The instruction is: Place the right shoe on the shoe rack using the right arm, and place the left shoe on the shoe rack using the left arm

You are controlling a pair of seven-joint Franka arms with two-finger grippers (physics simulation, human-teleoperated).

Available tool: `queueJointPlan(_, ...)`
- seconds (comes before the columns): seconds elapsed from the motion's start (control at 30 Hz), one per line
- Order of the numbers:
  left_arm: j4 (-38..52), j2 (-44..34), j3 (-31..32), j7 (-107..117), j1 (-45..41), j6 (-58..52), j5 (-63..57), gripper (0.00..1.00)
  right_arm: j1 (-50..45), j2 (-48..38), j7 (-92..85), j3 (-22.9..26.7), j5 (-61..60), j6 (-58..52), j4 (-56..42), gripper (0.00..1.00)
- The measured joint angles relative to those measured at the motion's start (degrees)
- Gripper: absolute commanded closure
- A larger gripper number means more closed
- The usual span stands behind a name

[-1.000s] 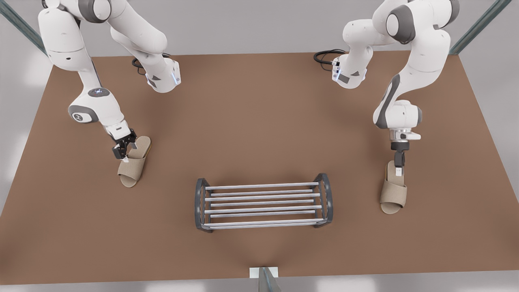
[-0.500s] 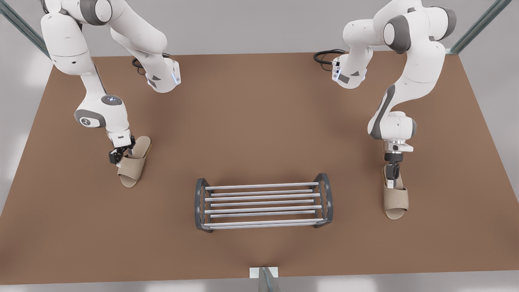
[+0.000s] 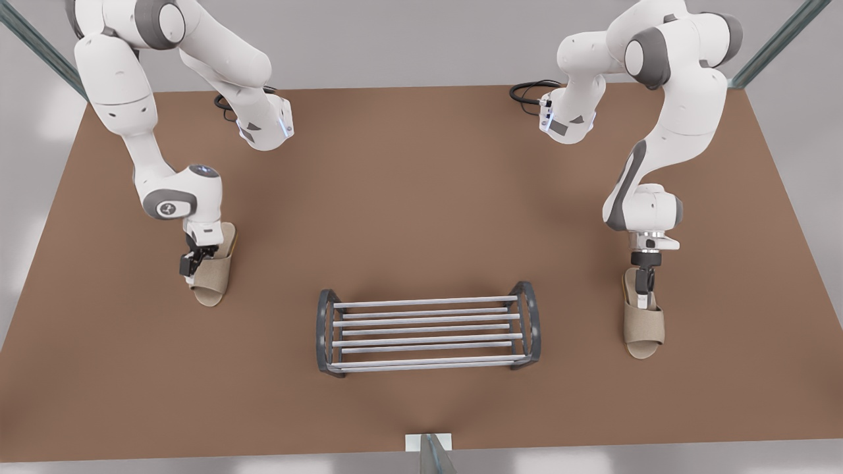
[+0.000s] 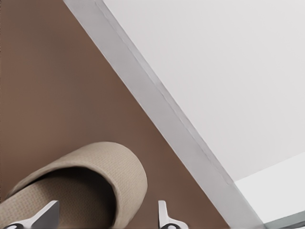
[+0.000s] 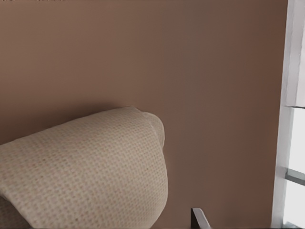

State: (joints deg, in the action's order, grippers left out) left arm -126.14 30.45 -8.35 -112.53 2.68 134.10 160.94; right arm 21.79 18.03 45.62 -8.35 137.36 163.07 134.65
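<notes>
The left shoe [image 3: 212, 280], a beige open-toe slipper, lies flat on the table at the front view's left. My left gripper [image 3: 192, 268] is down at its outer side, open. In the left wrist view its fingers [image 4: 47, 215] stand apart astride the strap's side wall of that slipper [image 4: 95, 167]. The right shoe [image 3: 644, 329], a matching slipper, lies at the front view's right. My right gripper [image 3: 647, 293] is down on it at the strap's heel-side opening. The right wrist view shows its woven strap [image 5: 86, 167] close up. The shoe rack [image 3: 428, 302] stands between them, bare.
The brown table [image 3: 421, 197] has open room on both sides of the rack. The arm bases [image 3: 263, 125] [image 3: 566, 118] with cables sit at the back. A small post [image 3: 428, 451] stands at the front edge. The table edge [image 4: 157, 109] runs near the left shoe.
The left wrist swung more upright over its slipper, which turned slightly straighter. The right gripper came down onto its slipper, which slid a little toward the front and straightened.
</notes>
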Motion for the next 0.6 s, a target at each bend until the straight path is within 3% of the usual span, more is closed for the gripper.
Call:
queueJointPlan(0.07,0.0,0.1,0.0,0.2,0.1,0.5,0.1,0.0,0.0,0.3,3.0,-0.3,0.2,-0.4,-0.5,0.33)
queueJointPlan(0.33,0.2,-0.2,0.0,0.9,0.1,1.9,0.2,0.0,0.0,0.3,12.3,-0.9,0.5,-0.9,-3.1,0.57)
queueJointPlan(0.43,0.2,-1.3,0.0,1.1,0.1,3.2,0.2,0.0,0.0,0.0,14.9,-1.2,0.4,-0.7,-4.8,0.75)
queueJointPlan(0.6,0.2,-1.7,0.0,1.3,0.1,5.6,0.3,0.0,-0.8,-0.8,18.2,-1.3,0.1,1.8,-11.7,0.79)
